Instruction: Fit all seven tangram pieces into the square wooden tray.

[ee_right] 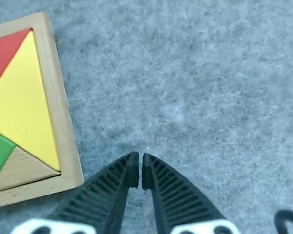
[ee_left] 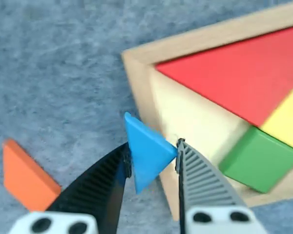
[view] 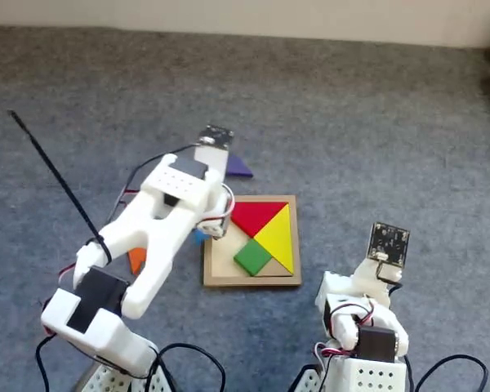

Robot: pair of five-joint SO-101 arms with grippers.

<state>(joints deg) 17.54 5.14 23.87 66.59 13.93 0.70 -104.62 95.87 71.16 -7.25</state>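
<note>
Red triangle (view: 257, 214), yellow triangle (view: 279, 237) and green square (view: 251, 256) sit in the wooden tray (view: 251, 281). My left pincer (ee_left: 153, 151) squeezes the blue triangle (ee_left: 144, 139) over the tray's left edge. The orange piece (ee_left: 27, 175), left of the tray, and the purple piece (view: 239, 167), on its far side, lie outside it. My right pincer (ee_right: 139, 170), right of the tray, is closed and empty.

No readable text, label, number or sign on any surface; none on the pieces or tray
</note>
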